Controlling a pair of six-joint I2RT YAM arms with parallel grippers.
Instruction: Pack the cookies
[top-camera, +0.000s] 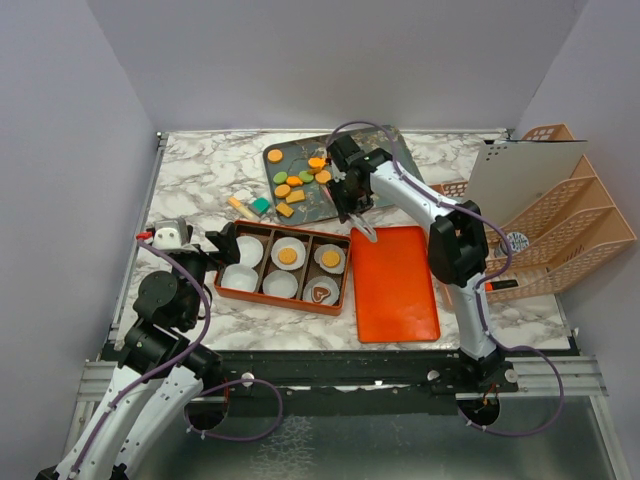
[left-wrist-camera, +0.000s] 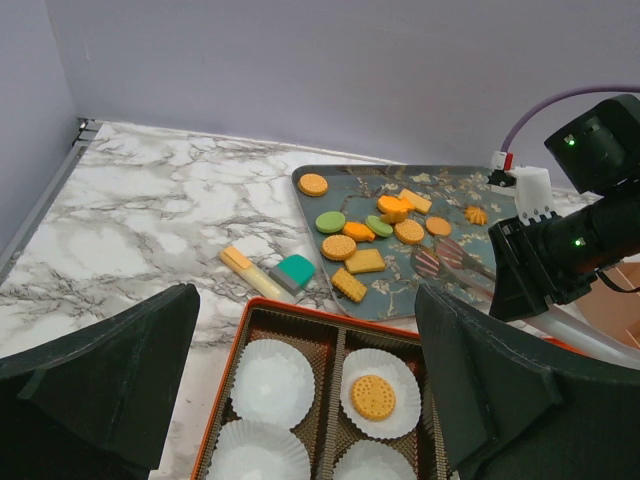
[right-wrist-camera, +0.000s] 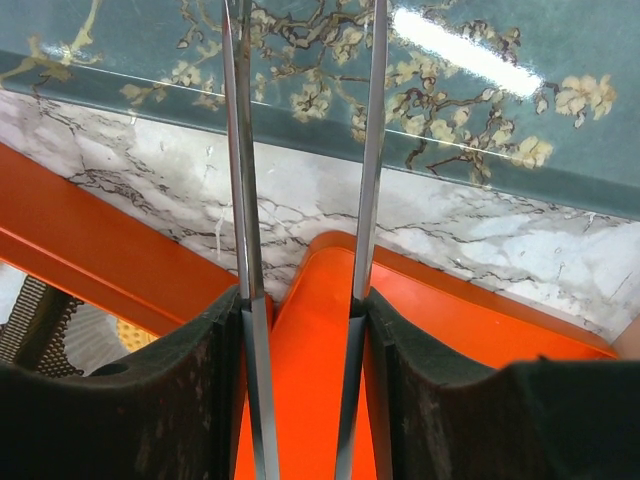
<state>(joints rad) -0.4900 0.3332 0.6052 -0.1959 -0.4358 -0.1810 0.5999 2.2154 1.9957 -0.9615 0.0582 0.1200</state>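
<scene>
On patterned tray (left-wrist-camera: 450, 185), just left of tongs' (left-wrist-camera: 447, 257) tips: loose cookies (top-camera: 300, 180); three more in box (top-camera: 347, 275). Right gripper (right-wrist-camera: 305, 320) clamped on tongs at tray's near edge. Left gripper (top-camera: 222, 245) spread wide beside box.

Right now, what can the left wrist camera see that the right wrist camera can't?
Only the left wrist shows the loose cookies and teal block. Only the right wrist shows, close up, the right gripper pinching the tongs by their two metal arms. Both show the tray, the table and the tongs.
</scene>
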